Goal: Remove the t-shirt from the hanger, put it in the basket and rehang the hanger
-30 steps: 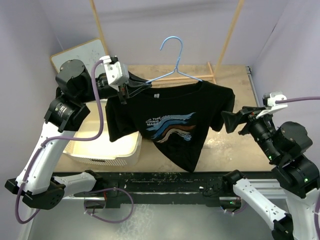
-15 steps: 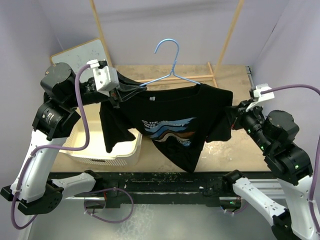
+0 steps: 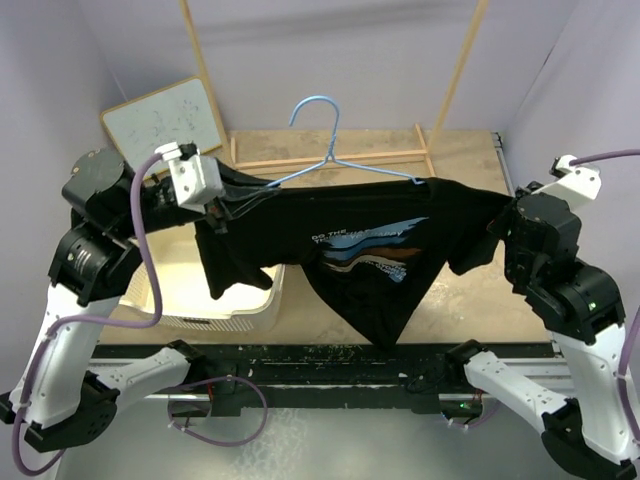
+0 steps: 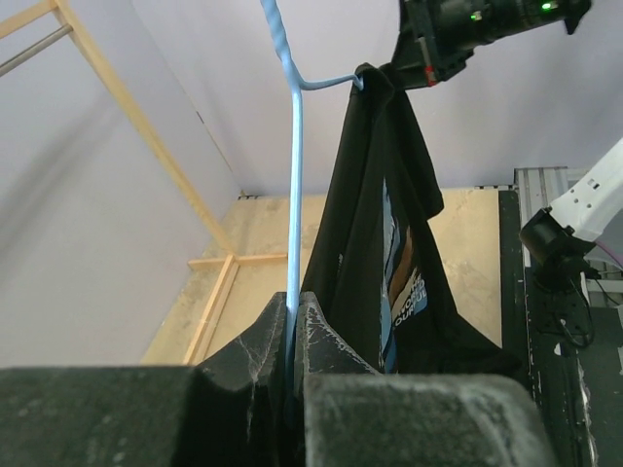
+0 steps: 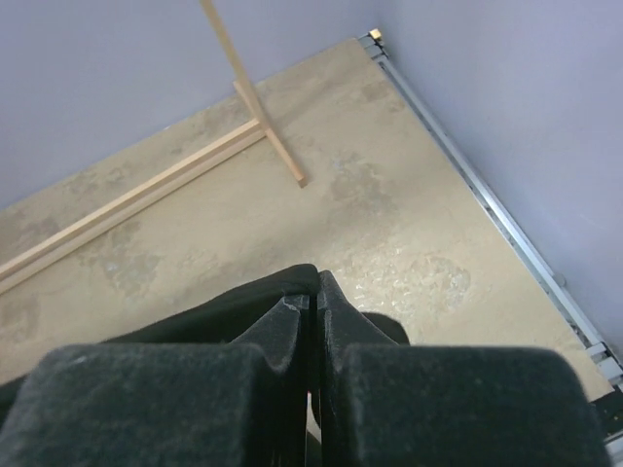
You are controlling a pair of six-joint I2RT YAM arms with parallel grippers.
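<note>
The black t-shirt (image 3: 365, 245) with its white and blue print hangs stretched between my two grippers, above the table. The thin light-blue hanger (image 3: 322, 150) still runs through its neck, hook up. My left gripper (image 3: 227, 203) is shut on the hanger's left end, at the shirt's shoulder. In the left wrist view the blue hanger wire (image 4: 295, 195) passes between the left gripper's (image 4: 294, 309) jaws, with the t-shirt (image 4: 375, 195) draped just to its right. My right gripper (image 3: 498, 222) is shut on the shirt's right sleeve; the right wrist view shows the right gripper (image 5: 314, 282) pinching black cloth (image 5: 224, 311).
A white bin (image 3: 215, 300) sits on the table under the left arm, and a whiteboard (image 3: 165, 120) leans at the back left. The wooden rack's base rail (image 3: 380, 157) and its uprights stand behind the shirt. The table's right edge (image 5: 506, 229) has a metal rail.
My right gripper has closed on the sleeve and pulled it right. The left arm has drawn the hanger leftward, so the shirt is now stretched wide and the hook has shifted left.
</note>
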